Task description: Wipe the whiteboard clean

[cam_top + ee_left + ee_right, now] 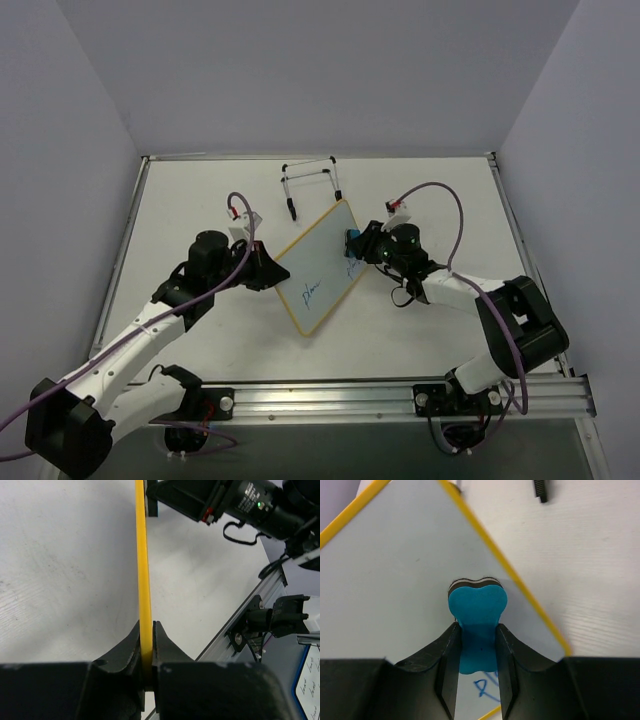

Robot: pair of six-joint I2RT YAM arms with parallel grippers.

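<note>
The whiteboard, white with a thin yellow frame, is held tilted over the middle of the table with blue handwriting on its near half. My left gripper is shut on its left edge; the left wrist view shows the yellow frame edge-on between the jaws. My right gripper is shut on a blue bone-shaped eraser, whose head presses on the board near its right edge. Blue writing shows just below the eraser.
A silver wire easel stand lies at the back of the table behind the board. A metal rail runs along the near edge. Grey walls close in the table on three sides.
</note>
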